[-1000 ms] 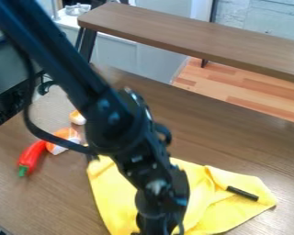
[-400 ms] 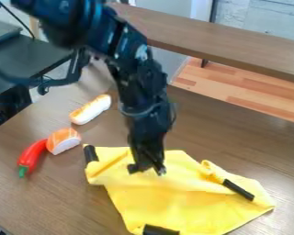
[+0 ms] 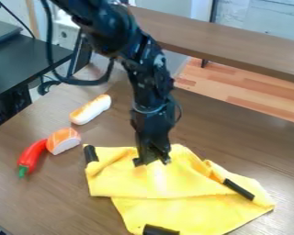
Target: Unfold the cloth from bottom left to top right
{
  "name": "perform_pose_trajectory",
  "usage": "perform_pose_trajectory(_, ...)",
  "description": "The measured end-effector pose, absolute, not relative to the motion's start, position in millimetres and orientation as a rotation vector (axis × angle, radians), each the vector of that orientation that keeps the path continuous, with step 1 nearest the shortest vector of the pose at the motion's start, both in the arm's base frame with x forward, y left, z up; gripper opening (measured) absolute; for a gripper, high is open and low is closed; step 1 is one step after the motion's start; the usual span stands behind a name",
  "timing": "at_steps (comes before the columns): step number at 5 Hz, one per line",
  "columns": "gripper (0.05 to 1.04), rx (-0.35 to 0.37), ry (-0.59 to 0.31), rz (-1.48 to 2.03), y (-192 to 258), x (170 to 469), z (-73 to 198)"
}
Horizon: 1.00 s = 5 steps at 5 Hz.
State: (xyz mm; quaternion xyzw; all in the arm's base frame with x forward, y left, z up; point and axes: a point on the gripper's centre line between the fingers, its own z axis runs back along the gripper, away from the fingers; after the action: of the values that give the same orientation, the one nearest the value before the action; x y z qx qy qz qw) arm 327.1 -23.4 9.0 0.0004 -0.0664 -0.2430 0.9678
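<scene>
Camera view: on the bench (image 3: 39, 202) the yellow cloth (image 3: 192, 211) lies beneath me, its upper flap (image 3: 125, 183) now drawn farther from the front than a moment ago. My fingers (image 3: 138, 161), parted, are at its far side; I judge unfolding incomplete.

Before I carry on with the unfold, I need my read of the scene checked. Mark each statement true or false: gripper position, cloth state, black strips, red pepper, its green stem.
1. The gripper is at the yellow cloth. True.
2. The cloth is spread fully flat. False: it has creases and an overlapping layer.
3. Three black strips show at the cloth. True.
4. The red pepper lies on the cloth. False: it lies on the brown table, left of the cloth in the view.
5. The pepper's green stem points toward the view's bottom edge. True.
</scene>
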Motion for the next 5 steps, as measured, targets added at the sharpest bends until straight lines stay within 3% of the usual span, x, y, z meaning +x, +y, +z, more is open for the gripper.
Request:
perform_pose_trajectory(3, 0.053, 0.051, -0.245, -0.408, -18.5, 391.8, 52.7)
perform_pose_trajectory(5, 0.053, 0.046, -0.26, -0.386, -19.5, 422.2, 41.1)
